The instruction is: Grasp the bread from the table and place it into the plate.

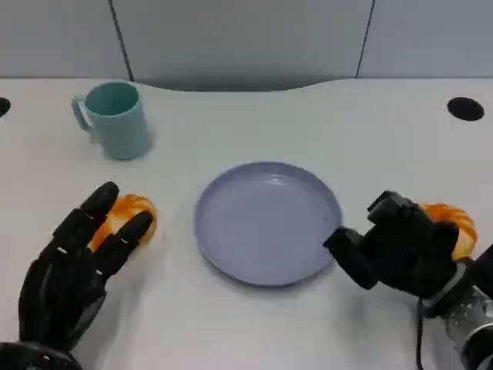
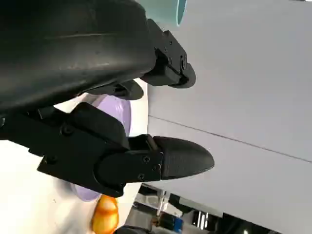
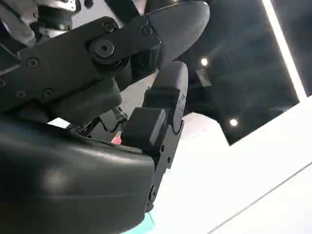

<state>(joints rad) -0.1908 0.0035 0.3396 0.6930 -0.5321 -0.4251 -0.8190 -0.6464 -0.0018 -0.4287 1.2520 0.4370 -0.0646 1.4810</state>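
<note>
Two bread pieces: the right bread (image 1: 451, 223) lies on the desk behind the right hand (image 1: 400, 247) just right of the plate (image 1: 266, 222); the left bread (image 1: 123, 218) lies on the desk (image 1: 347, 131) under the spread, released left hand (image 1: 73, 266). One plate sits mid-desk; one mug (image 1: 115, 119) stands far left.

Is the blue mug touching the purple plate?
Apart. The head view shows the mug standing toward the table's far left, with a clear strip of white table between it and the plate.

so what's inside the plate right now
Nothing: the plate shows a bare purple surface. One bread lies under the left hand fingers; another bread sits behind the right hand, partly covered.
</note>
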